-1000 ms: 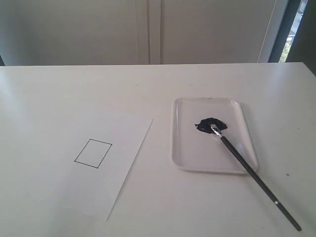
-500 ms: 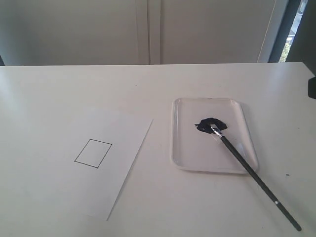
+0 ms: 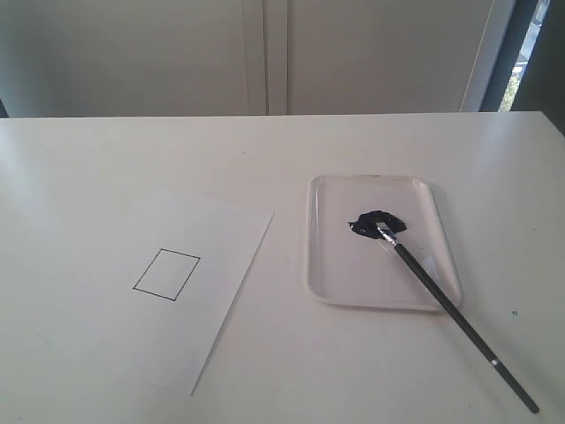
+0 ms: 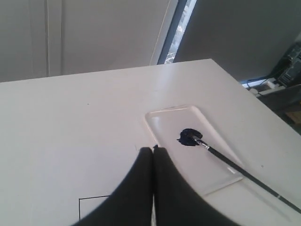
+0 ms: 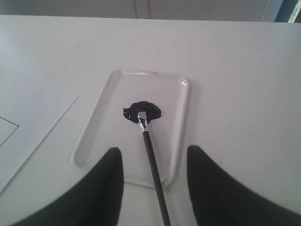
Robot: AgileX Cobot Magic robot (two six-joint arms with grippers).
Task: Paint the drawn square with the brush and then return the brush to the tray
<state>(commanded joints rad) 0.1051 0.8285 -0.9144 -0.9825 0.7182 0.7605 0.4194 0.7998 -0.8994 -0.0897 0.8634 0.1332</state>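
The drawn square [image 3: 166, 275] is a blank black outline on the white paper [image 3: 221, 256]. The tray [image 3: 353, 265] lies to the paper's right with a dark paint blob [image 3: 375, 221]. The brush [image 3: 441, 291] rests with its tip in the blob and its black handle over the tray's near corner onto the table. Neither gripper shows in the exterior view. My left gripper [image 4: 153, 148] is shut and empty, held high and level in front of the paper and tray [image 4: 164, 122]. My right gripper [image 5: 154, 149] is open, its fingers high and well short of the brush [image 5: 146, 141], not touching it.
The white table [image 3: 282, 150] runs back to a pale wall with a window strip at the far right. The paper's edge [image 5: 42, 127] lies beside the tray [image 5: 117, 94] in the right wrist view.
A dark part showed at the exterior view's right edge half a second ago and is out of it now. Brush, tray and paper have not moved.
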